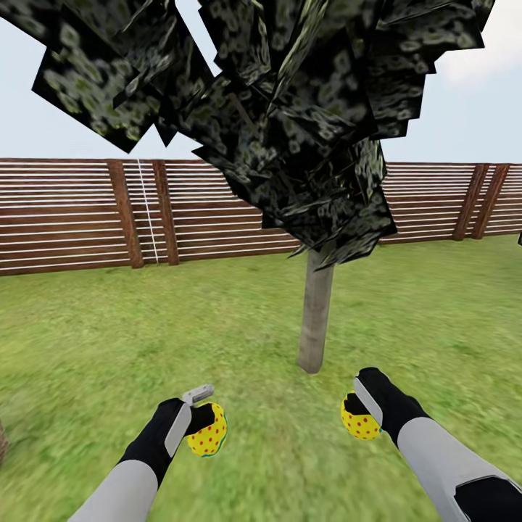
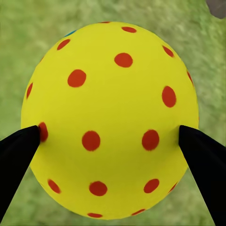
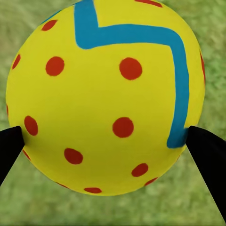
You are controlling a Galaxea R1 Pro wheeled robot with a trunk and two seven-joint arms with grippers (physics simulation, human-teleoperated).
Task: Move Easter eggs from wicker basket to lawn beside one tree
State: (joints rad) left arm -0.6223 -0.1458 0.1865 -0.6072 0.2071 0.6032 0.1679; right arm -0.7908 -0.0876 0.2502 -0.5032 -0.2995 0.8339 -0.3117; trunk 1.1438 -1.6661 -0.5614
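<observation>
Both pincers pinch eggs above the lawn: left pincer grips a red-dotted yellow egg, right pincer a dotted egg with a blue zigzag. Just ahead stands the tree, fence behind.

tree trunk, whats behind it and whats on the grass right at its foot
Behind the tree runs the slatted fence, partly covered by its crown. The lawn at its foot is bare; no egg lies there.
</observation>
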